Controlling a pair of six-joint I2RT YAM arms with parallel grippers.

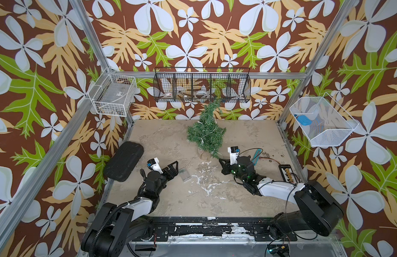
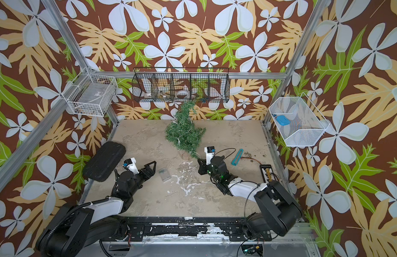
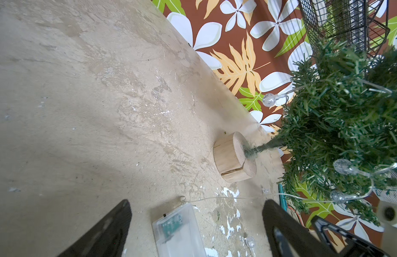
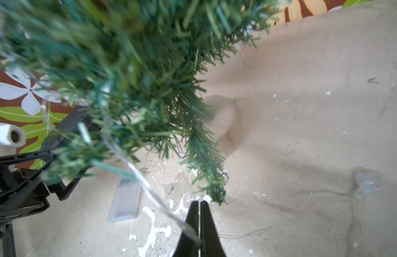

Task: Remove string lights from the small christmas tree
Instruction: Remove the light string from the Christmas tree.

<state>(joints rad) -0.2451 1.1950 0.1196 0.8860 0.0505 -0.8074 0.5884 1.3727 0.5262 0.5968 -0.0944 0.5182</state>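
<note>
Two hands hang low over the tan bench (image 1: 162, 138); in both top views a black oval pad (image 1: 124, 161) lies at the left of the bench; just right of it the left hand (image 1: 176, 170) has its fingers spread wide and holds nothing; the clear battery box (image 1: 184, 174) of the string lights (image 3: 268, 99) lies flat on the bench just off its fingertips; in the left wrist view a thin wire runs from that box to the small christmas tree (image 1: 206, 133), where round clear bulbs hang among the needles; the tree stands at centre frame on its round wooden base (image 3: 233, 158), tip bent over; lower right of the tree, the right hand (image 4: 198, 204) is closed tight on the wire, beside a low branch; further right lie a teal strip (image 1: 257, 156) and a black tray (image 1: 287, 173).
</note>
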